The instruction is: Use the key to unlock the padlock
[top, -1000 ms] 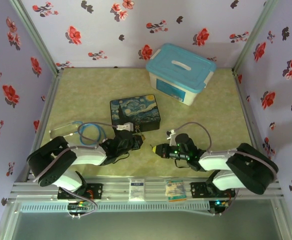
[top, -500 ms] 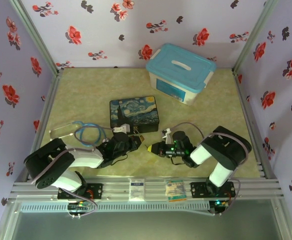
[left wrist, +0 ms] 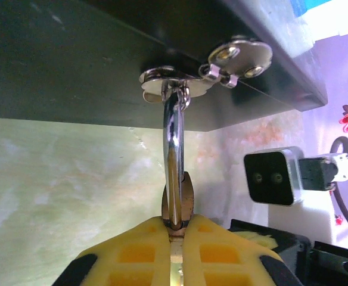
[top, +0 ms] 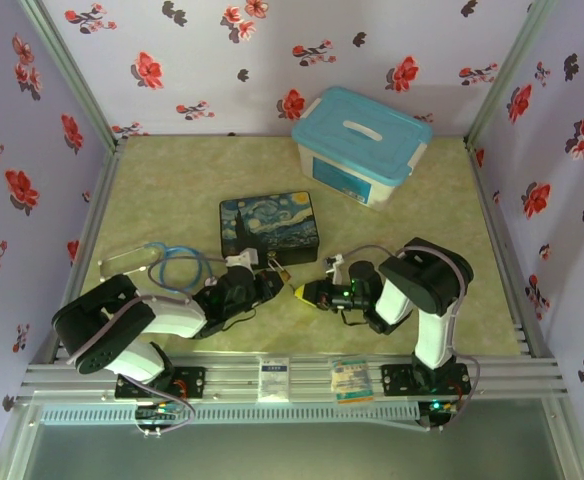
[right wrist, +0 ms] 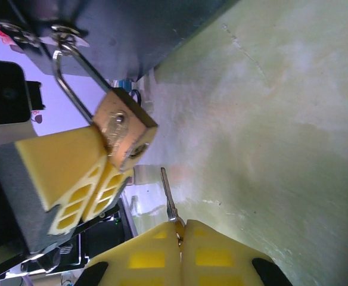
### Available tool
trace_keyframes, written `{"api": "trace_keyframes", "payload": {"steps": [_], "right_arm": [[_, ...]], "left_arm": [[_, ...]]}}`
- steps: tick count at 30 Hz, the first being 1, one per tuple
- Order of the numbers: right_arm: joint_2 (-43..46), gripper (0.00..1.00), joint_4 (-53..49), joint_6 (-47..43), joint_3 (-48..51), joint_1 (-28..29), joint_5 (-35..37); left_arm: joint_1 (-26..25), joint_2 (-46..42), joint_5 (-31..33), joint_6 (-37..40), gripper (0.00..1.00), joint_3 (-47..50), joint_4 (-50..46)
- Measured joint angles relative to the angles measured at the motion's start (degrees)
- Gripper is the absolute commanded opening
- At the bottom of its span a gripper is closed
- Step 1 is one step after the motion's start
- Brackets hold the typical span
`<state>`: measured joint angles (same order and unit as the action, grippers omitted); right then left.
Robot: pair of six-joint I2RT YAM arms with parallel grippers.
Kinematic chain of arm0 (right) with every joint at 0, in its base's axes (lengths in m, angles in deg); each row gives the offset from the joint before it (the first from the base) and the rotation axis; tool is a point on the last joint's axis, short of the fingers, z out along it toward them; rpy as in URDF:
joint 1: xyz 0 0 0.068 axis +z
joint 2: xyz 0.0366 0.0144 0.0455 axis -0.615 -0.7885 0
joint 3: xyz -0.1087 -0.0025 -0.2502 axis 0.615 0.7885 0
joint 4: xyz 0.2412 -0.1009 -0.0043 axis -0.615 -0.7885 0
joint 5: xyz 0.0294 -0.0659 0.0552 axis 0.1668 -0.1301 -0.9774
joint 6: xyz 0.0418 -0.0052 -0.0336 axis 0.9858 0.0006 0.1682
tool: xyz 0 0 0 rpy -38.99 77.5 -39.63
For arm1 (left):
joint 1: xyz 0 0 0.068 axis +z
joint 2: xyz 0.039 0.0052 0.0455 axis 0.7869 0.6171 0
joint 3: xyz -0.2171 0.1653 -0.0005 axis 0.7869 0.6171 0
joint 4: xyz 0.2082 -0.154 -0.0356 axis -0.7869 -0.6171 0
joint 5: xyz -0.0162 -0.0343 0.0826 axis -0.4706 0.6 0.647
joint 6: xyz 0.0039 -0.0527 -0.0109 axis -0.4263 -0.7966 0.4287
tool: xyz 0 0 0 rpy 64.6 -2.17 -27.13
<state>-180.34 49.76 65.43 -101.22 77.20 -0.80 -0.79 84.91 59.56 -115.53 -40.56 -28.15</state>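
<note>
Brass-gold padlock with silver shackle (right wrist: 123,134): hangs from hasp (left wrist: 168,80) on near side of dark painted box (top: 269,225), appears locked | left gripper (left wrist: 177,229): clamped on its body | right gripper (right wrist: 183,229): pinching thin grey metal key (right wrist: 168,199) | progress: key close, not inserted; insertion and turning remain.

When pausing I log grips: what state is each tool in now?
Left tool: closed on the padlock.
Right tool: closed on the key.
</note>
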Motion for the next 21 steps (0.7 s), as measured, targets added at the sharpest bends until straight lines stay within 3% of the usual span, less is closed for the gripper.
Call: {"api": "trace_keyframes", "payload": {"steps": [21], "right_arm": [[1.46, 0.0, 0.7, -0.37, -0.59, -0.55, -1.84]], "left_arm": [[0.59, 0.02, -0.9, -2.75, 0.0, 1.09, 5.6]]}}
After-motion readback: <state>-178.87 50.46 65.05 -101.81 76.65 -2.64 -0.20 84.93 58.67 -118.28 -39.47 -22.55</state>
